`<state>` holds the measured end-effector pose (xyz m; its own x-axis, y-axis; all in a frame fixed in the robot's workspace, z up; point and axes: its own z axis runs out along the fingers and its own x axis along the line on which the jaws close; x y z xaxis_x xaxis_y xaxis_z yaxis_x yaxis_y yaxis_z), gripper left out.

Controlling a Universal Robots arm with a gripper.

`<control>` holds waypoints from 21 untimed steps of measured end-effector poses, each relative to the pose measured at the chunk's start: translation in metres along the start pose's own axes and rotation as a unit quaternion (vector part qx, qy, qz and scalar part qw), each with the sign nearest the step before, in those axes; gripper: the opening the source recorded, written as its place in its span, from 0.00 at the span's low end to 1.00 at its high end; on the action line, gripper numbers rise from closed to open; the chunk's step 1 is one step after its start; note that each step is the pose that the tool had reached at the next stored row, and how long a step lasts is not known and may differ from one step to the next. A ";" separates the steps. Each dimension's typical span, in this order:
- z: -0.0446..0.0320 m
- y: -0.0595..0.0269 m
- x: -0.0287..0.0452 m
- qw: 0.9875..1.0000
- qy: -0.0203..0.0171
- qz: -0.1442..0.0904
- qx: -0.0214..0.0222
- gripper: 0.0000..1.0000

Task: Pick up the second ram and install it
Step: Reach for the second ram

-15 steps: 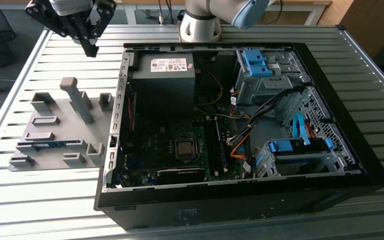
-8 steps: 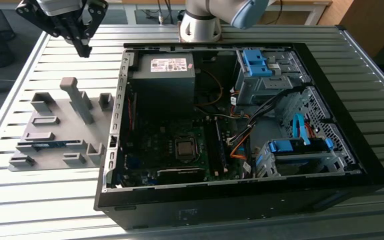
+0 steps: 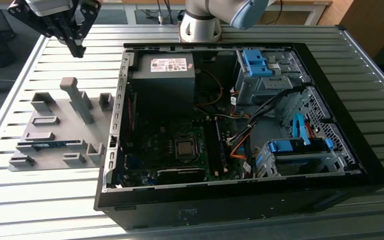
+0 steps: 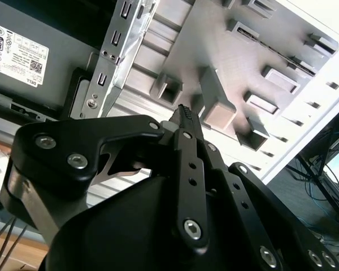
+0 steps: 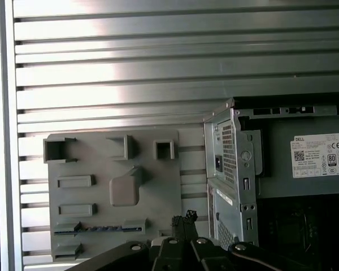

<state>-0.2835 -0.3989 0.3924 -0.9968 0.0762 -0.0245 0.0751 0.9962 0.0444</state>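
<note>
Second ram [image 3: 45, 145] — a long, thin, blue-green circuit-board stick — sat in a narrow slot of a flat grey plastic holder plate [image 3: 65, 131] at the lower left of the exterior view. In the first wrist view the stick [image 5: 99, 228] showed as a thin blue-and-dark line in one of the plate's [image 5: 152, 186] long slots. Nothing was touching it. The plate lay on a slatted silver metal table [image 3: 45, 200], just beside the left wall of an open black computer case [image 3: 245, 200]. A tall grey post [image 3: 78, 100] stood upright near the plate's middle.

The black two-fingered tool [image 3: 78, 49] hung at the upper left of the exterior view, over the table near the plate's far end and well apart from the second ram. Its fingers were drawn together to a point and gripped nothing — both wrist views showed the tips [image 4: 183, 113] [image 5: 184, 217] closed, with the plate below them.

Inside the case, a grey box-shaped power supply with a white label [image 3: 165, 80] sat at the upper left. A dark green motherboard [image 3: 152, 150] lay below it in the frame. Chunky bright-blue plastic clips showed on the drive bays at the case's upper right [image 3: 253, 61] and lower right [image 3: 291, 146]. The silver base of the robot arm [image 3: 202, 25] stood on the table at the top centre, behind the case.
</note>
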 end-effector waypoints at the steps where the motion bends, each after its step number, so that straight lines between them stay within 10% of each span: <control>1: 0.0000 -0.0001 0.0013 1.000 0.000 0.000 0.000 0.11; 21: 0.0001 -0.0016 0.0206 1.000 0.000 0.000 0.000 0.11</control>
<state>-0.3042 -0.3989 0.3917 -0.9968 0.0762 -0.0245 0.0751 0.9962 0.0444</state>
